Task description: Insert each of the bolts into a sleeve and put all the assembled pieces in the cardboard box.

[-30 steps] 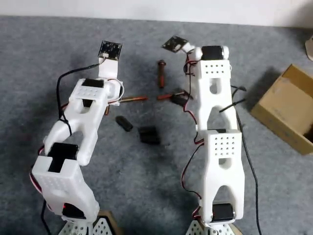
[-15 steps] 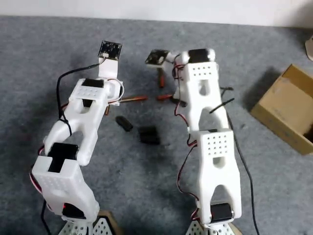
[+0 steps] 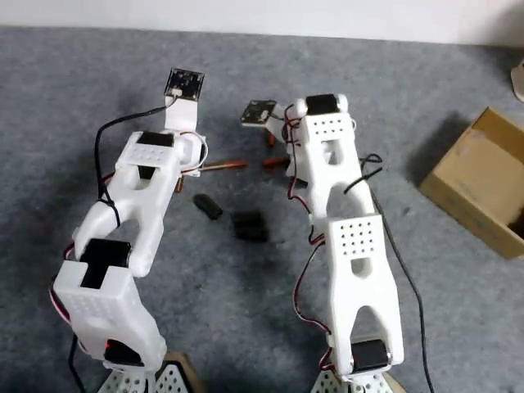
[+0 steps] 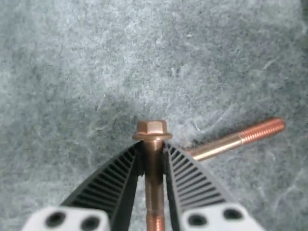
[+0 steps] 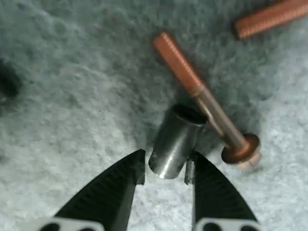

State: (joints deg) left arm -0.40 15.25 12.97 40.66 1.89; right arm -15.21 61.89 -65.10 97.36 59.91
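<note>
Left claw (image 4: pixel 152 150) is clamped tight on a copper bolt (image 4: pixel 152 129), just under the head. A second bolt (image 4: pixel 236 139) lies on the grey table (image 4: pixel 72 57) close by. Right claw (image 5: pixel 165 168) has its open jaws around a dark metal sleeve (image 5: pixel 175 139), right beside a loose bolt (image 5: pixel 211 113). The cardboard box (image 3: pixel 479 184) sits off on the right arm's side, well apart.

Even, diffuse overhead light covers the grey tabletop (image 3: pixel 65 98); the arms (image 3: pixel 139 196) cast only soft shadows. In the wrist views, dim shadow pools under the fingers (image 4: pixel 110 178), and the sleeve (image 5: pixel 174 142) carries a faint sheen
</note>
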